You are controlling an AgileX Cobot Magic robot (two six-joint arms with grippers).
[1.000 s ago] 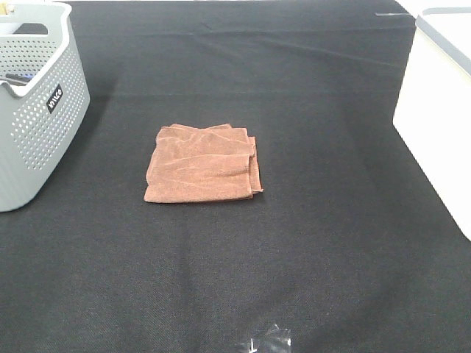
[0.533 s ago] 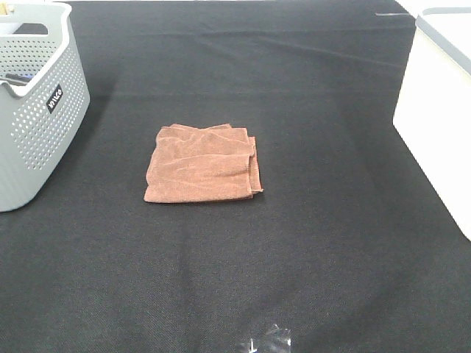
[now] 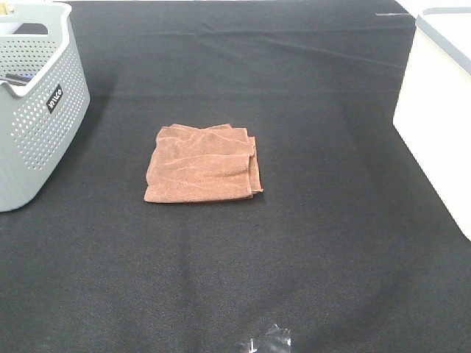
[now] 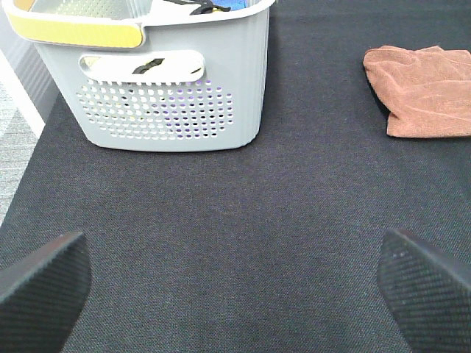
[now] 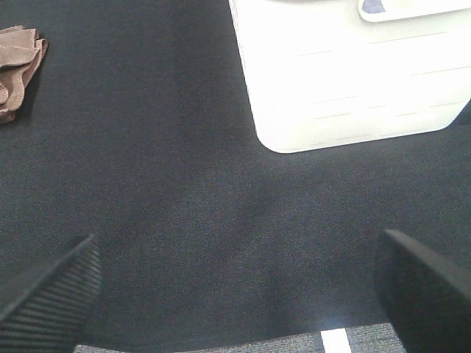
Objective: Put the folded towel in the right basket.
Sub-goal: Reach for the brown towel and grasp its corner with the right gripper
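Grey perforated basket [image 3: 33, 110] sits at the far left of the black table cloth [image 3: 316, 250], with a yellow strip [image 4: 77, 33] on its rim in the left wrist view and some dark and blue items inside that are too hidden to name. White basket [image 3: 440, 110] is at the right edge, cut off by the frame. A small clear crinkly scrap [image 3: 266, 340] lies at the near edge. Folded towel [image 3: 201, 165], brown, lies flat mid-table, a bit left of centre, well apart from both baskets, with open black cloth running from it to the white basket. It is near square, slightly longer left-right, with its stacked loose edges facing the white basket side. Left gripper [image 4: 235, 287] is spread wide and holds nothing, over the cloth near the grey basket. Right gripper [image 5: 235, 287] is spread wide and holds nothing, near the white basket. Towel and both baskets sit as they did in the earlier frames, no visible shift.
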